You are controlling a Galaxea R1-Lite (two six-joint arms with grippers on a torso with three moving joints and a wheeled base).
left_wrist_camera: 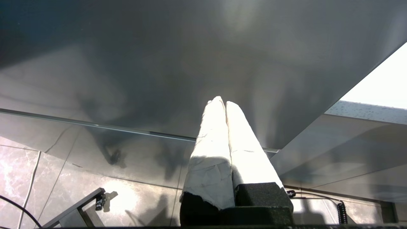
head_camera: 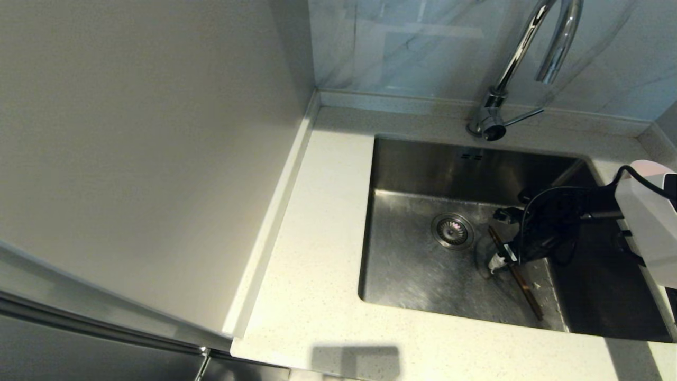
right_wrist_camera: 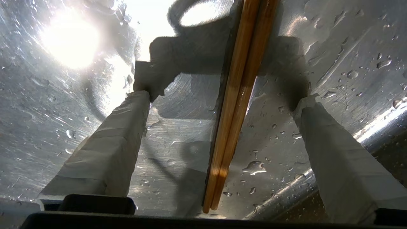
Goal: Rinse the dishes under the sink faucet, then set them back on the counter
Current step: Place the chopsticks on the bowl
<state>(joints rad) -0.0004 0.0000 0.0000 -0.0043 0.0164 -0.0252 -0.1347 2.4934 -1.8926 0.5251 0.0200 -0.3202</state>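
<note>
The pair of brown wooden chopsticks [head_camera: 517, 280] lies side by side on the wet floor of the steel sink [head_camera: 418, 169], right of the drain [head_camera: 452, 230]. My right gripper [head_camera: 502, 237] reaches down into the basin and is open. In the right wrist view its taped fingers [right_wrist_camera: 127, 136] straddle the chopsticks [right_wrist_camera: 237, 105] without touching them. The chrome faucet [head_camera: 521, 53] stands behind the sink. A pale pink rounded edge [head_camera: 649, 165], perhaps the pink bowl, peeks from behind the right arm. The yellow-green bowl is out of view. My left gripper [left_wrist_camera: 222, 102] hangs shut and empty below counter level.
The speckled off-white counter [head_camera: 317, 238] runs left of and in front of the sink, with a low rim against the plain wall panel [head_camera: 148, 148]. Water drops cover the basin floor [right_wrist_camera: 279, 149]. The left wrist view shows a dark cabinet panel [left_wrist_camera: 159, 63] and tiled floor [left_wrist_camera: 38, 178].
</note>
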